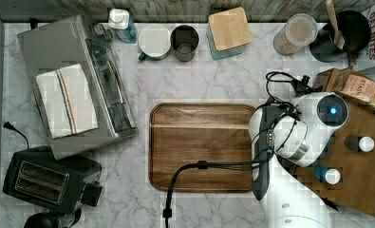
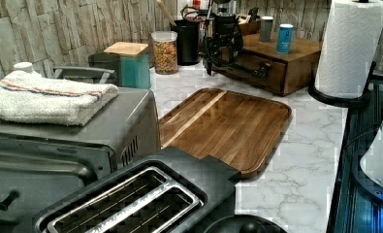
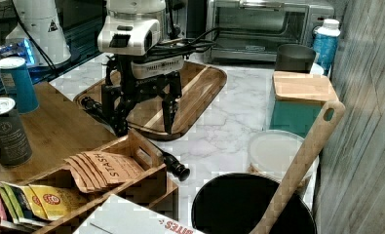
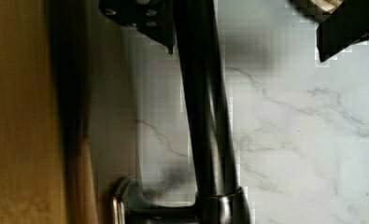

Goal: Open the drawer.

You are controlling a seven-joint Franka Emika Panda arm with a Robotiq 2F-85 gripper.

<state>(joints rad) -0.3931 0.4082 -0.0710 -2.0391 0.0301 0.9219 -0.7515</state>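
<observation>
The drawer (image 2: 249,65) is the front of a brown wooden box unit (image 1: 360,185) at the top view's right, and it looks flush with the box. Its long black bar handle (image 3: 173,168) runs along the front, also seen as the handle (image 4: 205,116) close up and the handle (image 1: 260,185) from above. My gripper (image 3: 144,129) is open and lowered over the handle, one finger on each side. In the wrist view the gripper (image 4: 250,25) has the bar between its fingers, nearer one fingertip (image 4: 154,23). The gripper (image 2: 223,56) hangs at the drawer's far end.
A flat wooden tray (image 1: 201,145) lies right beside the handle. Two canisters (image 3: 17,83) and a tea-bag holder (image 3: 102,168) sit on the box. A toaster oven (image 1: 80,85), toaster (image 1: 47,178), jars (image 1: 294,33) and paper towel roll (image 2: 349,48) ring the marble counter.
</observation>
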